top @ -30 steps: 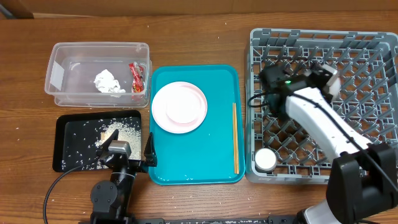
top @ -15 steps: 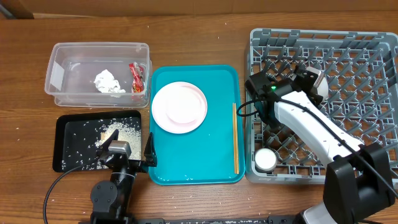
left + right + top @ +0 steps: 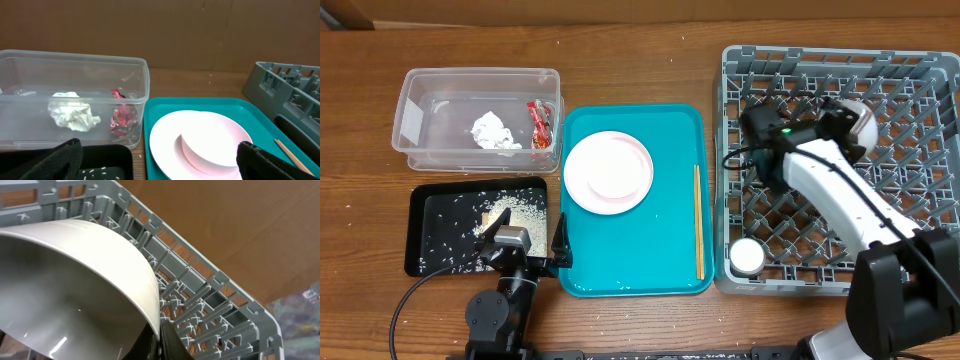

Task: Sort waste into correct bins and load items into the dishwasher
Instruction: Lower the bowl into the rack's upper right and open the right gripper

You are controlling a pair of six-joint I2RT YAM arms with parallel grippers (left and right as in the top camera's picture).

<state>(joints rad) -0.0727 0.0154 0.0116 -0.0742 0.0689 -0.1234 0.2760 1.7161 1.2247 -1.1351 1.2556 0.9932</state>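
Grips the bowl [image 3: 75,290] by its rim in the right pincer [image 3: 159,337], clamped shut, over the far pegs of the dish rack [image 3: 727,160]. Rests the left pincer [image 3: 527,240] wide open, empty, by the black tray [image 3: 415,235]. Risks a slip from that thin rim hold, or a snag on a peg if lowered askew.

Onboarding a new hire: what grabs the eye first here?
The right claw shut on the rim of a pale bowl, tilted over the far half of the big grey dish rack. Next, the white-pink plate on the teal tray mid-table, and rice scattered in the black tray near left.
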